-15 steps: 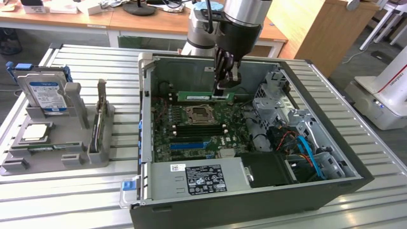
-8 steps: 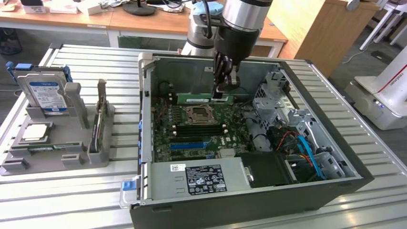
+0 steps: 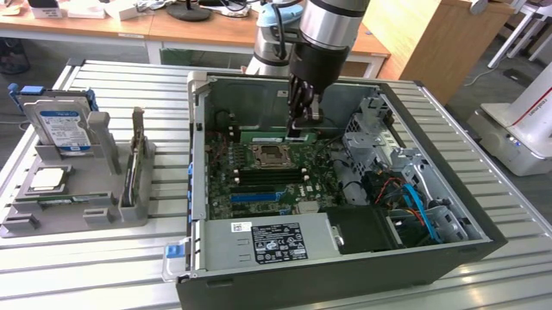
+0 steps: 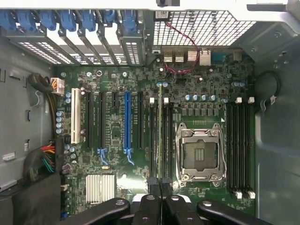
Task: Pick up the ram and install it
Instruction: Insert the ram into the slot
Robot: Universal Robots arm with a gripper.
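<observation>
The ram (image 4: pixel 160 131) is a slim green strip that I see edge-on in the wrist view. It runs straight out from between my fingertips. My gripper (image 4: pixel 161 199) is shut on it, and the two black fingers (image 4: pixel 150 202) pinch its near end. The strip lies along the memory slots (image 4: pixel 153 140) beside the open processor socket (image 4: pixel 200 151). Whether it sits in a slot I cannot tell. In the exterior view the gripper (image 3: pixel 298 129) reaches down into the open computer case (image 3: pixel 345 258), and the ram (image 3: pixel 263 137) is level just beyond the socket (image 3: pixel 271 157).
A grey rack (image 3: pixel 77 216) at the exterior view's left holds a hard drive (image 3: pixel 61 123) and a silver processor chip (image 3: pixel 48 179). Inside the case are the power supply (image 3: pixel 271 242), blue and orange cables (image 3: pixel 410 197) and a drive cage (image 3: pixel 366 126). A blue expansion slot (image 4: pixel 126 122) lies alongside.
</observation>
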